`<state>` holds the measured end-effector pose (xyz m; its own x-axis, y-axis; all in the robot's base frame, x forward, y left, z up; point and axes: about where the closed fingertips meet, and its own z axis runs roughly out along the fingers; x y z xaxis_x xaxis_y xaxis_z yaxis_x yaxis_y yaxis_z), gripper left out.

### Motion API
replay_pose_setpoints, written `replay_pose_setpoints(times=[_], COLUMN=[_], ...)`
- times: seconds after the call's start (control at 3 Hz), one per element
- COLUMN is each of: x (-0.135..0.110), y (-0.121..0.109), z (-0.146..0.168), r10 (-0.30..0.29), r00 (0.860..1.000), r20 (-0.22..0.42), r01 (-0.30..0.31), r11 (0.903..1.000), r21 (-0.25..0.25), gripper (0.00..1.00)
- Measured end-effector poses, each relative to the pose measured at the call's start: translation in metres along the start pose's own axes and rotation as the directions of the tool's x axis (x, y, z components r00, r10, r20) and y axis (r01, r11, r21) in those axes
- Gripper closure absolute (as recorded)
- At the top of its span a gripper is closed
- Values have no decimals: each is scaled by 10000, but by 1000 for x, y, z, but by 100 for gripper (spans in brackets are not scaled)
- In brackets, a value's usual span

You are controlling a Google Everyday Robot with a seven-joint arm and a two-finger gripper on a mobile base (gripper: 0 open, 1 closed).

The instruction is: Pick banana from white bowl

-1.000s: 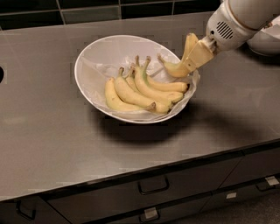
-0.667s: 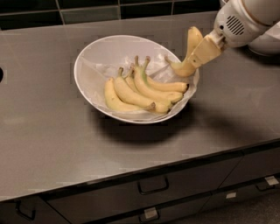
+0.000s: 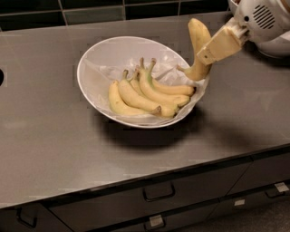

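Note:
The white bowl [image 3: 90, 61] sits on the grey counter with a crinkled liner [image 3: 170, 72] inside. Several separate bananas [image 3: 145, 93] lie in its front half. My gripper [image 3: 205, 56] reaches in from the top right and is shut on the single loose banana [image 3: 198, 34]. The banana stands nearly upright, and its lower end hangs just over the bowl's right rim by the liner. The tan fingers [image 3: 222, 43] cover the banana's right side.
The white arm housing [image 3: 265, 22] fills the top right corner. A dark tiled wall [image 3: 90, 11] runs behind the counter. The counter's front edge [image 3: 136, 181] has drawers with handles [image 3: 158, 192] below. A dark opening [image 3: 1, 77] sits at the far left edge.
The gripper has lifted up and slightly right with the loose banana, which now stands more upright above the bowl's right rim.

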<state>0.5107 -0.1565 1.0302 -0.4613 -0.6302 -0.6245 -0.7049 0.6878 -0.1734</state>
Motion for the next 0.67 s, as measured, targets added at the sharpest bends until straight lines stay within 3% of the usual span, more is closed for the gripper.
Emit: replay_pose_setpoints(times=[0.33,0.67], x=[-7,-13], y=[11,22], z=[-21,-41], r10=[-438,-868], r00=[9958,9826], r20=[800,1644], r01=[446,915], r11=[9990,9956], r21=[-85,-211], gripper=[100,100])
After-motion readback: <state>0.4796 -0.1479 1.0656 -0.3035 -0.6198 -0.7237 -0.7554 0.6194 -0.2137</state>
